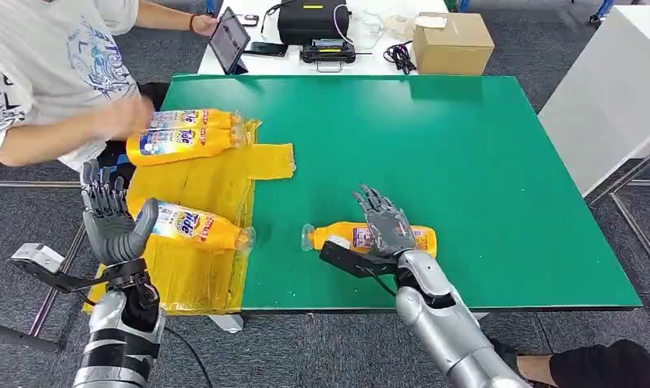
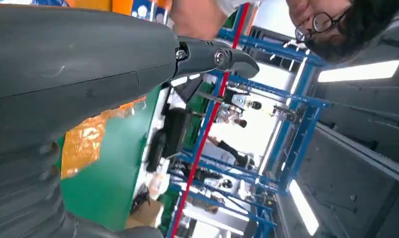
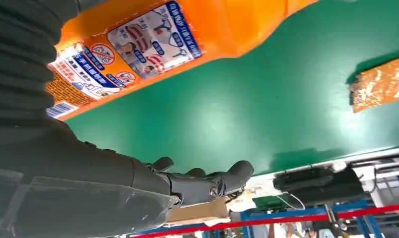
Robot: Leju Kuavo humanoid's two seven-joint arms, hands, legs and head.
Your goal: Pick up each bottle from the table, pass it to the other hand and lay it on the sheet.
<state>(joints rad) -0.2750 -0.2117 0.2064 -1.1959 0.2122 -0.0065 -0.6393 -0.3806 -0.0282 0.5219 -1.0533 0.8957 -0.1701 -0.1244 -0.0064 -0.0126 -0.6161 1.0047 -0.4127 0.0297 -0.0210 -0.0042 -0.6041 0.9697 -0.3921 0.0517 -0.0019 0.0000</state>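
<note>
You have 4 orange bottles with blue-and-white labels, all lying on their sides. 2 lie side by side at the far end of the crinkled yellow sheet, and a third lies across the sheet nearer you, cap toward its right edge. The fourth lies on the green table, right of the sheet, clear cap pointing left.

The table is plain deep green. On its left side lies a glossy yellow sheet. The bottles are orange-yellow with blue, white and red labels: one at the centre bottom, one at the lower left, and two at the upper left. Both hands, left and right, are dark grey on silver arms. A tan cardboard box sits at the top, and the person's shirt is white with blue print.
</note>
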